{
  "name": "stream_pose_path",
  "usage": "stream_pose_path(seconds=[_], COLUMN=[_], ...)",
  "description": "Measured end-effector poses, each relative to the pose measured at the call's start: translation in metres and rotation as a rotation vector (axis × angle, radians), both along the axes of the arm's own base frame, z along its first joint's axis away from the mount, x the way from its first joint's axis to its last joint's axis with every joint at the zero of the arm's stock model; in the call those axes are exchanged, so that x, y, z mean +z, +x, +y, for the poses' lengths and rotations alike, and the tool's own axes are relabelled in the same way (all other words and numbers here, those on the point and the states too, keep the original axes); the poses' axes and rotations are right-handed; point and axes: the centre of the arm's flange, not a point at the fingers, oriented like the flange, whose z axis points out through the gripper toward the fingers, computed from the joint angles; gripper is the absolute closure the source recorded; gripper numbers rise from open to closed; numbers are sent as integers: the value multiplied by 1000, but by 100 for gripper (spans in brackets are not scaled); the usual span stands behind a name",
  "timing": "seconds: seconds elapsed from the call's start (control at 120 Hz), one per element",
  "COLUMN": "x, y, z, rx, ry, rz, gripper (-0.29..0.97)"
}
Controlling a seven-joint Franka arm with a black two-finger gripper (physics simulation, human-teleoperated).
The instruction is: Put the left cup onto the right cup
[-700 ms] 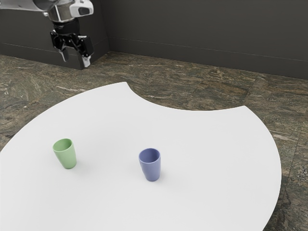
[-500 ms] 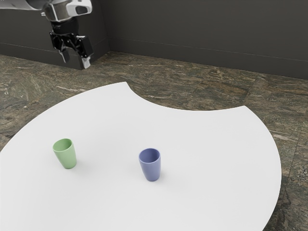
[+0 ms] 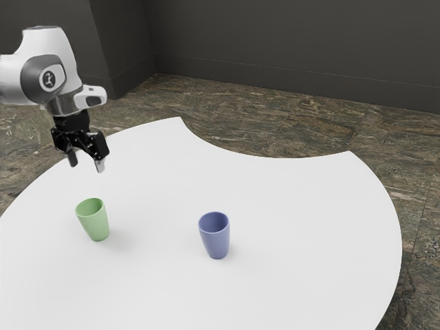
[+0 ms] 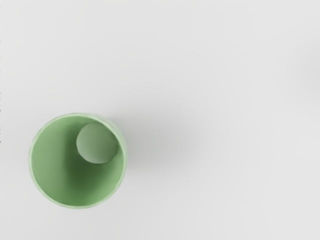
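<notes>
Black two-finger gripper (image 3: pixel 86 165) above white round table (image 3: pixel 295 206), fingers spread, holding nothing. Upright light-green plastic cup (image 3: pixel 92 219) on table just below, clear of fingers. Upright blue plastic cup (image 3: pixel 214 234) well apart, toward exterior view's right.

A bare, rendered test room, closer to a robot lab than a home. Dark grey walls (image 3: pixel 289 34) meet a floor (image 3: pixel 289 120) of brown-grey veined stone along a plain skirting board (image 3: pixel 295 81). A large white round table (image 3: pixel 289 220) (one curved bite is cut from its far edge) takes up most of the exterior view. A white-and-grey robot arm (image 3: pixel 41 75) reaches over the table from the exterior view's left. Two plain, handleless cups stand on the table, a green cup (image 3: pixel 93 220) and a blue cup (image 3: pixel 214 235), well apart.
</notes>
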Motion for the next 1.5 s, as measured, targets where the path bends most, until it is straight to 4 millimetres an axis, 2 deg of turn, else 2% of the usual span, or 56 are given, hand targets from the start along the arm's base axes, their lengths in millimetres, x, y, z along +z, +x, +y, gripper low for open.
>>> stream_pose_path(seconds=[0.225, 0.317, 0.425, 0.908, 1.2, 1.5], x=[-58, -71, -77, -101, -130, -139], y=[-10, -14, -15, -16, -17, -13], z=[15, 21, 22, 6, -3, -7], rx=[32, 47, 54, 64, 70, 72], ry=[16, 25, 34, 31, 30, 38], rz=[-32, -65, -96, -110, -76, -82], gripper=[2, 2, 2, 2, 2, 2])
